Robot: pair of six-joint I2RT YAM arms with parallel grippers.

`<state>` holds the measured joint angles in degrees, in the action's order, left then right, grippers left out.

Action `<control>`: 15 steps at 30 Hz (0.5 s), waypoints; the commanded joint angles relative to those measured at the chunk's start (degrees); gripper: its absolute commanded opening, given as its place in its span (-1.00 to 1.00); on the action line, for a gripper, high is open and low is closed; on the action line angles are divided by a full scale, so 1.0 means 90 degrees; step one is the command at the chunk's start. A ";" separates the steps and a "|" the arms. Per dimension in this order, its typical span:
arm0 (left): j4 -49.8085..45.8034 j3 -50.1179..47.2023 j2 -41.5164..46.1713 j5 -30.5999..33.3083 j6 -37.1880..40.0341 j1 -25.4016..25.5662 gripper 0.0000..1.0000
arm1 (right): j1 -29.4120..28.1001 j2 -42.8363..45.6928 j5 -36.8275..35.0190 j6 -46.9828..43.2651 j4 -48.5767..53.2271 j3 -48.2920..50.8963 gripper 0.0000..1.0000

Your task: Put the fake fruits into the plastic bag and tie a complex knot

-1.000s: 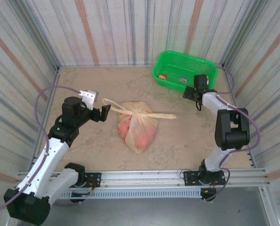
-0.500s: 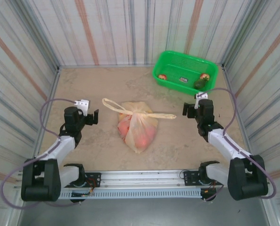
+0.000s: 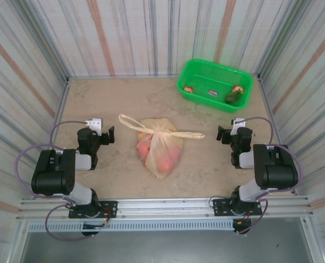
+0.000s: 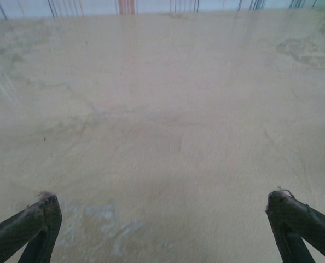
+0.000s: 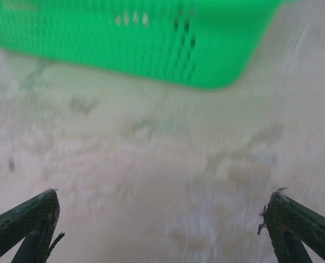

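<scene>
Plastic bag [image 3: 160,147]: laid on counter [image 3: 206,164], filled, knotted. Left gripper [image 3: 108,135], right gripper [image 3: 222,133]: spread wide, nothing held (both well apart from bag). Risk: fake fruits [image 3: 234,94] are stranded in green basket [image 3: 206,70], bag being tied.

Left arm [image 3: 54,173] and right arm [image 3: 275,167]: black joints, white links. Purple-grey cables [image 3: 69,121] trail from both. Fingers [image 4: 27,226] are dark green.
</scene>
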<state>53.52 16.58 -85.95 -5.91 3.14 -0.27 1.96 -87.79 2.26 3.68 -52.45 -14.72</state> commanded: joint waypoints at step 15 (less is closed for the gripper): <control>-0.0912 0.0788 -0.0095 -0.0670 0.0171 -0.0180 0.97 | 0.0251 -0.0164 0.0531 0.0125 0.0531 -0.0937 0.98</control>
<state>53.17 21.76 -86.37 -7.49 6.20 0.54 2.74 -88.86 4.27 1.76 -54.33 -21.80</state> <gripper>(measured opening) 0.985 0.989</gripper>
